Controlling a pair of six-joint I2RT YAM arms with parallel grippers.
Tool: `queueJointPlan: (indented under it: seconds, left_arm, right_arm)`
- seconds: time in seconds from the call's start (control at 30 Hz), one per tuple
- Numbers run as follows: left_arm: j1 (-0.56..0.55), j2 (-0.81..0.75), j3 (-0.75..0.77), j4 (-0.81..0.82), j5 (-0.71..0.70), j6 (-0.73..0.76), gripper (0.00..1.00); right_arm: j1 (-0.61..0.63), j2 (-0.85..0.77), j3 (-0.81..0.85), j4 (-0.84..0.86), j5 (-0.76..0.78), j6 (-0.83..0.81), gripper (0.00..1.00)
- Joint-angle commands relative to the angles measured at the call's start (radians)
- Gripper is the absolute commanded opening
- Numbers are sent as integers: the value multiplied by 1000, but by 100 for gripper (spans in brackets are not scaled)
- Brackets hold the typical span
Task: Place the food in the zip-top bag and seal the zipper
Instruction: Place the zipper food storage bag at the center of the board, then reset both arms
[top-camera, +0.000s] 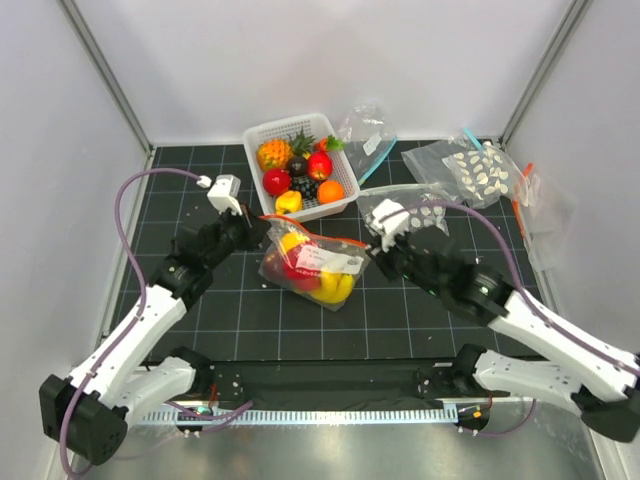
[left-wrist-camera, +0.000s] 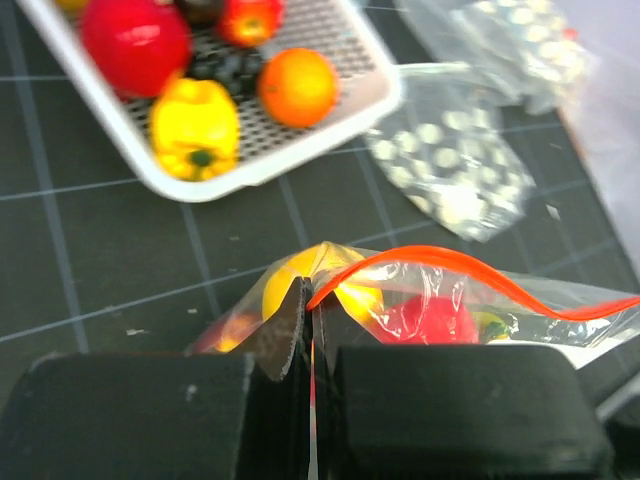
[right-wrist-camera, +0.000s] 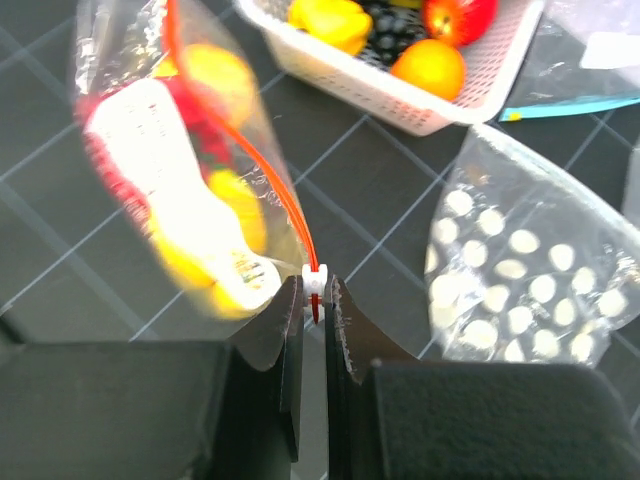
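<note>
The zip-top bag (top-camera: 310, 265) hangs in the air over mid-table and holds the food: yellow (left-wrist-camera: 290, 285) and red (left-wrist-camera: 430, 318) toy fruits, behind a white label (top-camera: 335, 262). Its orange-red zipper (top-camera: 320, 236) runs along the top edge between my two grippers. My left gripper (top-camera: 262, 228) is shut on the zipper's left end (left-wrist-camera: 312, 295). My right gripper (top-camera: 372, 245) is shut on the small white slider (right-wrist-camera: 316, 278) at the zipper's right end, seen in the right wrist view (right-wrist-camera: 316, 290). In that view the bag (right-wrist-camera: 170, 190) is blurred.
A white basket (top-camera: 262, 130) with several more toy fruits stands behind the bag. Clear bags dotted with white discs lie at the right (top-camera: 480, 170) and just behind my right gripper (top-camera: 420, 215). A clear bag with a blue strip (top-camera: 370, 135) lies beside the basket.
</note>
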Motion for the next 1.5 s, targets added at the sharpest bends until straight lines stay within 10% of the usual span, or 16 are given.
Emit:
queueJointPlan:
  seconds: [0.0, 0.33, 0.4, 0.5, 0.6, 1.0, 1.47]
  left_arm:
    - [38, 41, 39, 39, -78, 27, 0]
    - [169, 207, 105, 142, -90, -39, 0]
    - [178, 241, 148, 134, -52, -33, 1]
    - [187, 298, 195, 93, 11, -22, 48]
    - [187, 241, 177, 75, 18, -24, 84]
    - [187, -167, 123, -223, 116, -10, 100]
    - [187, -579, -10, -458, 137, 156, 100]
  right_arm:
    - [-45, 150, 114, 142, 76, -64, 1]
    - [-339, 536, 387, 329, -138, -2, 1]
    - [-339, 619, 494, 277, -117, 11, 38]
    - [-339, 665, 597, 187, -71, 53, 90]
    - [-339, 609, 547, 218, -5, 118, 100]
    - [-339, 87, 163, 65, 401, 460, 100]
    - [-339, -462, -229, -144, 253, 606, 100]
